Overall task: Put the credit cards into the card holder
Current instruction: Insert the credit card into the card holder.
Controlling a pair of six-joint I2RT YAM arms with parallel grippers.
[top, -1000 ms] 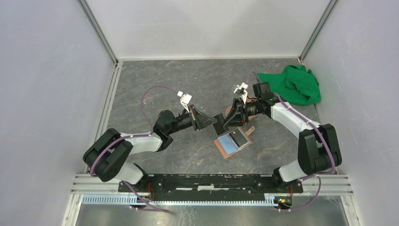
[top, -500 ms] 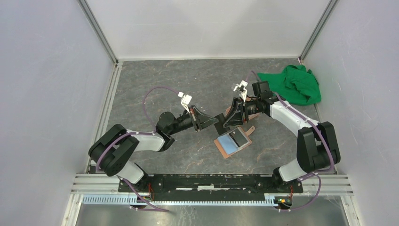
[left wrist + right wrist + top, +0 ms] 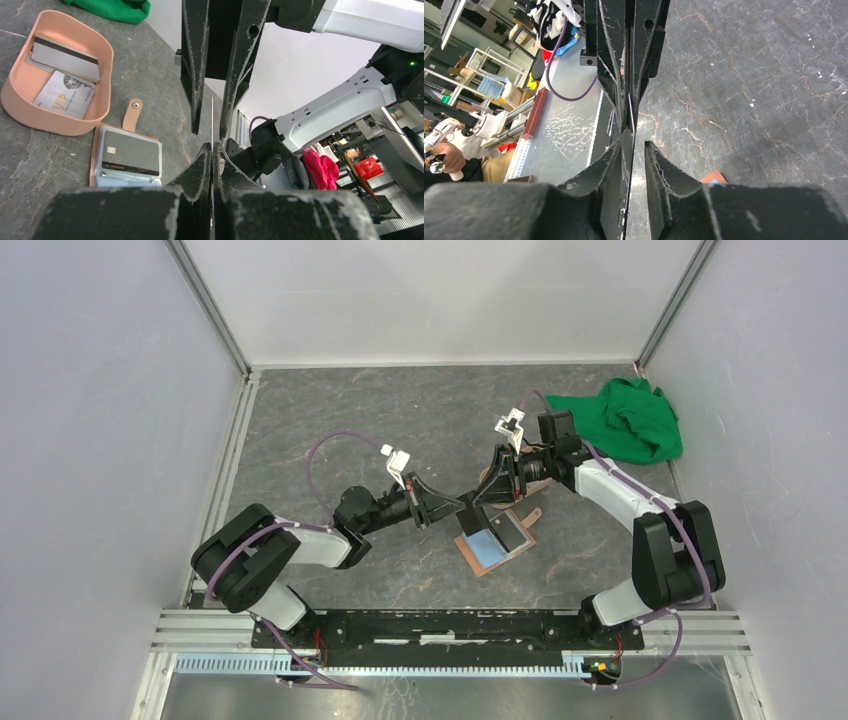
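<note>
Grey table (image 3: 400,420) — left jaws pinch card (image 3: 212,120)

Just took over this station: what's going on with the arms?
Looks like a mid-air card handover. The left end effector is shut on a credit card held edge-on; the right end effector is open around its free end. The card holder lies open nearby, a black card already in it.

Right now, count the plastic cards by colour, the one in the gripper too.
Grey-white plastic cards in pink oval tray: 3
Black card in tan leather card holder: 1
Edge-on card, left gripper, colour unclear: 1
Total: 5
</note>
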